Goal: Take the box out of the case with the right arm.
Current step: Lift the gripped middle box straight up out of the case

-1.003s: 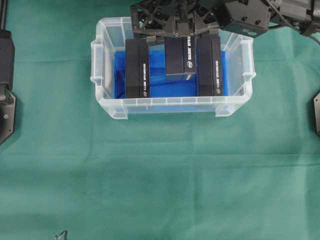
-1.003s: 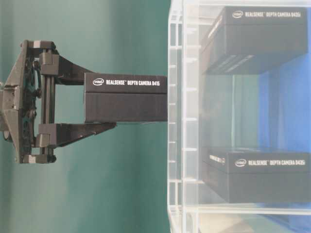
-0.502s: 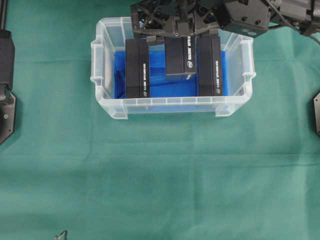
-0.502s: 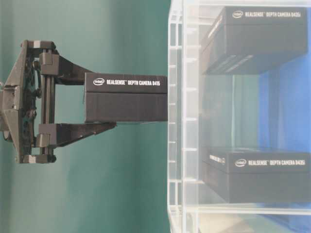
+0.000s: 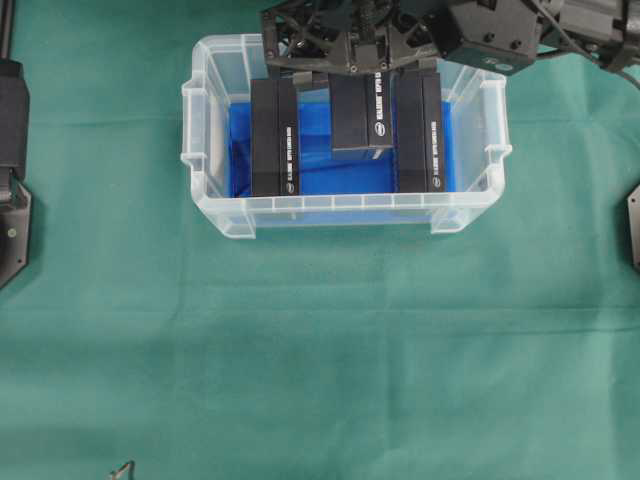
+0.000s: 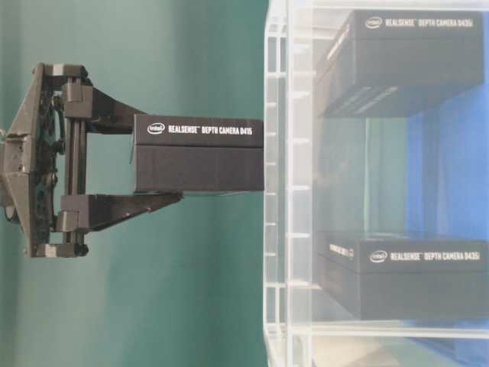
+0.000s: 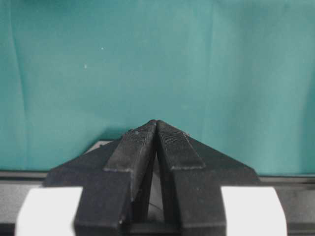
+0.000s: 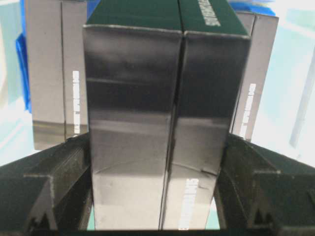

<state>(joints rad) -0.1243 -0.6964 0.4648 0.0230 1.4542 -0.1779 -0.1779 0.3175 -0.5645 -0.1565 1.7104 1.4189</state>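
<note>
Seen from overhead: black box (image 5: 360, 118) clamped between the fingers of the right gripper (image 5: 352, 72), hanging over the middle of the case (image 5: 215, 215) between two other black boxes (image 5: 274, 136) that stand on the blue lining (image 5: 340, 178) — one to each side. Right arm (image 5: 490, 35) reaching in from the top right edge, crossing the far rim of the case. Part of the left arm (image 5: 14, 200) parked at the left edge on the green cloth (image 5: 320, 350), well apart from the case. At table level, with the picture turned on its side: held box (image 6: 199, 153) clear of the case's rim (image 6: 276, 183), label readable, gripped from both sides by the right gripper (image 6: 172, 160). From the left wrist: left gripper (image 7: 156, 125) with its tips pressed together, empty, over bare cloth. From the right wrist: held box (image 8: 162, 128) filling the middle, a black finger (image 8: 59, 177) tight against each flank — the two remaining boxes behind it in the case.
</note>
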